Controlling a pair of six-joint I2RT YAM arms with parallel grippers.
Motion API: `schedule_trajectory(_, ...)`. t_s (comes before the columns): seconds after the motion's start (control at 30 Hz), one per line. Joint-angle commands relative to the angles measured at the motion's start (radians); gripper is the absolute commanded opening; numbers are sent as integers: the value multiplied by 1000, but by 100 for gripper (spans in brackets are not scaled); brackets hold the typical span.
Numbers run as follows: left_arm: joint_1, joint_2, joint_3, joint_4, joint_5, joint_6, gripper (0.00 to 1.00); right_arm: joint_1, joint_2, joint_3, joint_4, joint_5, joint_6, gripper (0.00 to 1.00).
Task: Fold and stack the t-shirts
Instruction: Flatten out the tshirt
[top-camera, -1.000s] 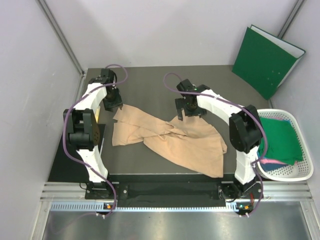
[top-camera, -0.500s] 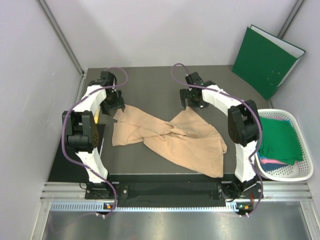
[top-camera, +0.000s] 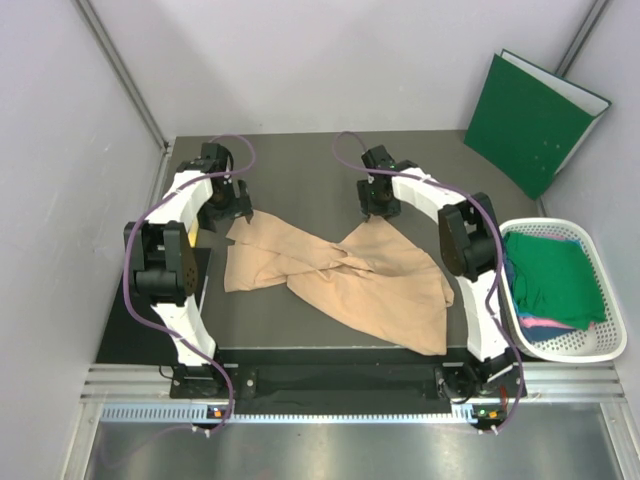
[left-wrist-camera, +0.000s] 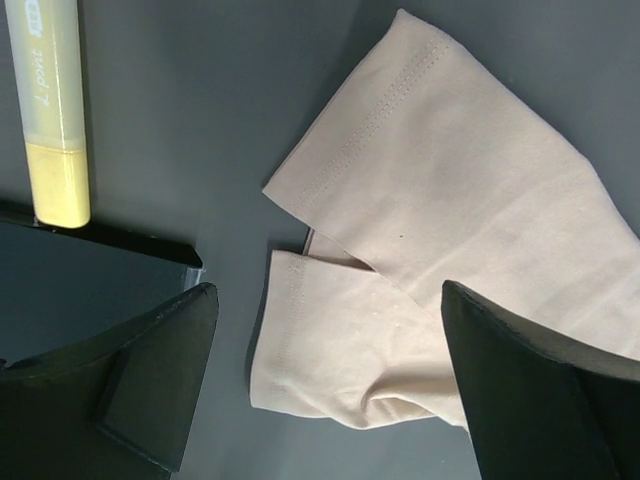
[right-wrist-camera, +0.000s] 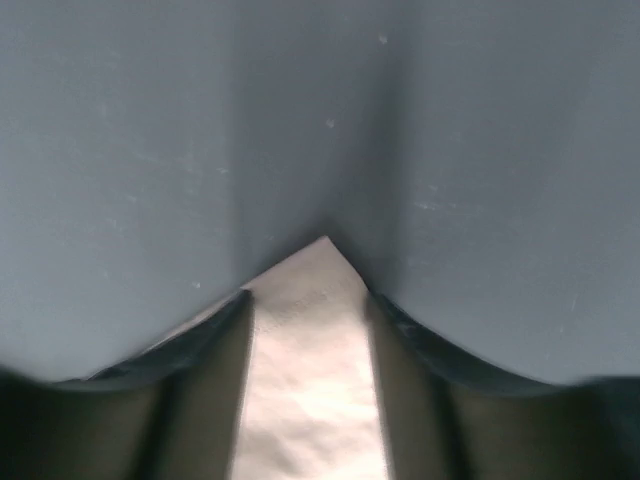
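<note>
A large peach-beige t-shirt (top-camera: 350, 280) lies crumpled across the middle of the dark table. My left gripper (top-camera: 238, 213) hangs over its far left sleeve. In the left wrist view that gripper (left-wrist-camera: 327, 290) is wide open, the folded sleeve (left-wrist-camera: 340, 350) lying loose between the fingers. My right gripper (top-camera: 378, 208) is down at the shirt's far pointed corner. In the right wrist view its jaws (right-wrist-camera: 307, 295) stand half closed with a gap still showing, astride that corner (right-wrist-camera: 310, 400), low on the table. More t-shirts, dark green (top-camera: 555, 275) over pink and blue, lie in the basket.
The white basket (top-camera: 604, 245) stands off the table's right edge. A stiff green folder (top-camera: 535, 120) leans on the back wall at the far right. A yellow marker (left-wrist-camera: 55, 100) and a black mat (top-camera: 120, 320) lie at the left. Grey walls close in on three sides.
The left gripper has opened wide over the sleeve. The right gripper moved back to the shirt's far corner, came down on it, and its jaws narrowed.
</note>
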Motion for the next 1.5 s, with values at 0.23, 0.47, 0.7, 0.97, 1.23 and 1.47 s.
schedule_trajectory(0.23,5,7,2,-1,-70,13,98,28,12,3,-68,33,24,0)
schedule_trajectory(0.47,7,67,-12,39,-58,11,88,14,-126,11,-74,113,27,0)
schedule_trajectory(0.7,25,147,4,83,-23,-10,72,-10,-176,70,-107,123,10,0)
schedule_trajectory(0.97,61,213,10,108,-1,-24,66,-13,-196,37,-104,120,17,0)
schedule_trajectory(1.23,67,254,40,114,-27,-46,0,-13,-219,15,-110,128,13,0)
schedule_trajectory(1.47,79,121,54,93,-38,-44,0,-13,-288,-6,-113,162,13,0)
